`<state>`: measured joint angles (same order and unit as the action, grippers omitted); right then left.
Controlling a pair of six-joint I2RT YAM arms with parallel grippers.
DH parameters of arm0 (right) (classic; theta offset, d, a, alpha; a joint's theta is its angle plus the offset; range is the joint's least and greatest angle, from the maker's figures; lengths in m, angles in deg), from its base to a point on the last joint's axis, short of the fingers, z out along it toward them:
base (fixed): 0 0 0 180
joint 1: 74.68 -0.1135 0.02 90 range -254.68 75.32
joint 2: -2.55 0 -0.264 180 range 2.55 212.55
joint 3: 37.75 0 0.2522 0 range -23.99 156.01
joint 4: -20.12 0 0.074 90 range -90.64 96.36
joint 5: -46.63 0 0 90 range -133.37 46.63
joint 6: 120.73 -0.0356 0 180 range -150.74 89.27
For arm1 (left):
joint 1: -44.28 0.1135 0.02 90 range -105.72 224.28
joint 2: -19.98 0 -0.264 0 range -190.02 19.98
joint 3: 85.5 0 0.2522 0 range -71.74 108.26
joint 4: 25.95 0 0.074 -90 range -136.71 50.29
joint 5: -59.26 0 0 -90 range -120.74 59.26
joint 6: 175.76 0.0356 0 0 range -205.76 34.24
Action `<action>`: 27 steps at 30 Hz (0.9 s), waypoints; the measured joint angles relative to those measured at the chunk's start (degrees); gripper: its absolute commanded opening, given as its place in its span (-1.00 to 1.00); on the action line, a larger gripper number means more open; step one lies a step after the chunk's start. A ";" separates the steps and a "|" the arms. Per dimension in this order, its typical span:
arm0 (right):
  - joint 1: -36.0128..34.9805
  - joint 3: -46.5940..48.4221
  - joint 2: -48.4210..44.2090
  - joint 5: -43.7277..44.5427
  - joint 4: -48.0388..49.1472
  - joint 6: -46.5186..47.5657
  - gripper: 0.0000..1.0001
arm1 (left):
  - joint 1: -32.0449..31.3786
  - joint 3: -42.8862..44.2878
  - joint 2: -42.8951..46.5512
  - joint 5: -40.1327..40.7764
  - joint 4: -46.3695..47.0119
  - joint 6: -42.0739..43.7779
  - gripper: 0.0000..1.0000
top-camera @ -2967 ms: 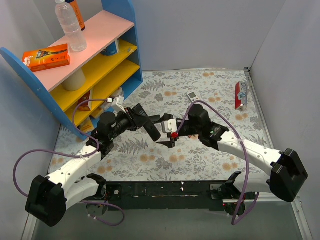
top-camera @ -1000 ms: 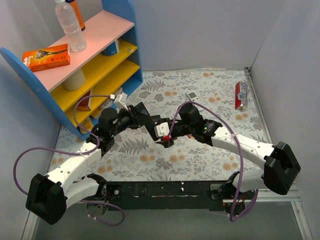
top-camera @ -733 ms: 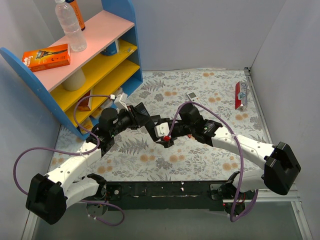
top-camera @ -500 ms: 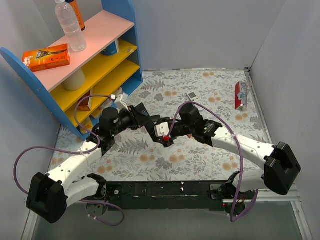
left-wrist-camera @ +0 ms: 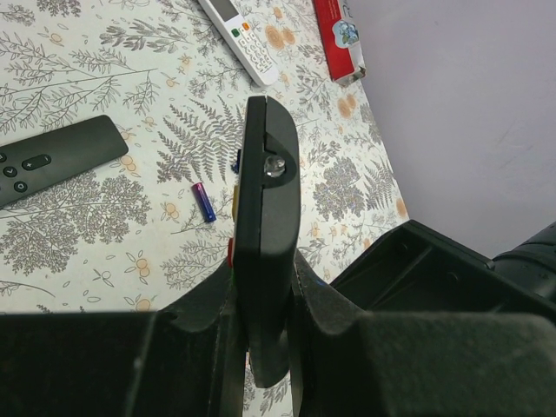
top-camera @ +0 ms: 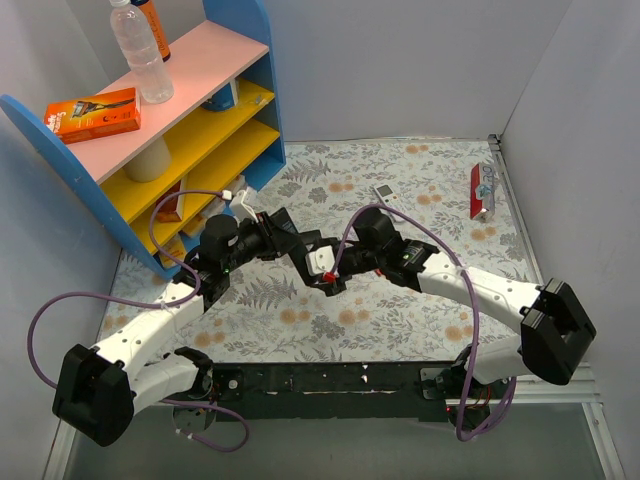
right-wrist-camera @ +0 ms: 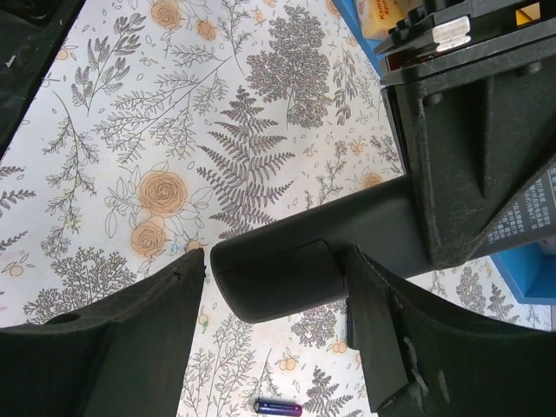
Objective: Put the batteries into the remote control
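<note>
My left gripper (top-camera: 292,248) (left-wrist-camera: 265,304) is shut on the black remote control (left-wrist-camera: 268,200), holding it edge-on above the table, with its far end pointing at the right arm. My right gripper (top-camera: 331,274) (right-wrist-camera: 276,287) is open, with one finger on each side of the remote's free end (right-wrist-camera: 278,278), where a battery-cover seam shows. A purple-blue battery (left-wrist-camera: 203,202) lies on the floral table below and also shows in the right wrist view (right-wrist-camera: 279,407). A red battery (left-wrist-camera: 230,252) peeks out from behind the remote.
A second black remote (left-wrist-camera: 52,161) with buttons lies on the table to the left. A small white remote (top-camera: 384,192) lies at the back, right of the middle, and a red package (top-camera: 480,190) at the far right. A blue and yellow shelf (top-camera: 200,120) stands at the far left.
My right gripper has moved down a little and now straddles the remote's free end. The left gripper keeps its hold on the remote, shifted slightly.
</note>
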<state>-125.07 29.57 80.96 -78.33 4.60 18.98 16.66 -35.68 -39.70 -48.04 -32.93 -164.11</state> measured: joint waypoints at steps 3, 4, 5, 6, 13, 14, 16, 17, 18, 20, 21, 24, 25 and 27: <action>0.00 0.02 0.39 -0.11 -0.04 0.17 0.43 | 0.00 0.00 0.00 0.09 -0.42 0.15 -1.00; 0.00 0.13 0.66 -0.20 -0.13 0.26 0.42 | 0.02 0.00 0.00 0.20 -0.66 0.24 -1.00; 0.00 0.33 0.90 -0.28 -0.26 0.28 0.41 | 0.02 0.00 0.00 0.31 -0.83 0.33 -1.00; 0.00 0.46 1.14 -0.35 -0.39 0.48 0.41 | 0.02 0.00 0.00 0.42 -1.03 0.44 -1.00; 0.00 2.38 2.95 -0.92 -2.97 2.03 0.24 | 0.02 0.00 -0.24 0.63 -2.25 0.74 -1.00; 0.00 2.64 3.19 -0.98 -3.43 2.27 0.22 | 0.02 0.00 -0.42 0.63 -2.29 0.79 -1.00; 0.00 3.04 3.65 -0.96 -4.20 2.80 0.21 | 0.02 0.00 -0.87 0.57 -2.45 0.79 -1.00; 0.00 3.15 3.91 -0.98 -4.57 3.04 0.21 | 0.00 0.02 -1.16 0.48 -2.56 0.81 -1.00; 0.00 3.37 4.24 -0.96 -4.96 3.26 0.21 | 0.00 0.02 -1.44 0.37 -2.73 0.81 -1.00; 0.00 3.87 5.01 -0.94 -5.81 3.67 0.20 | 0.02 0.02 -2.08 0.37 -2.97 0.94 -1.00; -0.02 4.07 5.38 -0.87 -6.10 3.96 0.20 | 0.02 0.07 -2.38 0.39 -3.08 1.11 -1.00; -0.13 4.55 6.36 -0.17 -6.95 4.57 0.12 | 0.02 0.44 -3.61 0.33 -3.34 1.92 -1.00; -0.17 4.76 6.67 0.17 -7.21 4.72 0.11 | 0.02 0.52 -4.07 0.17 -3.30 2.12 -1.00; -0.26 5.14 7.43 0.79 -7.58 4.81 0.11 | 0.00 0.55 -4.98 0.11 -3.08 2.71 -1.00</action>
<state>-125.33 34.71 88.39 -77.55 -2.99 23.79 16.66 -35.14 -44.69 -47.93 -36.01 -161.40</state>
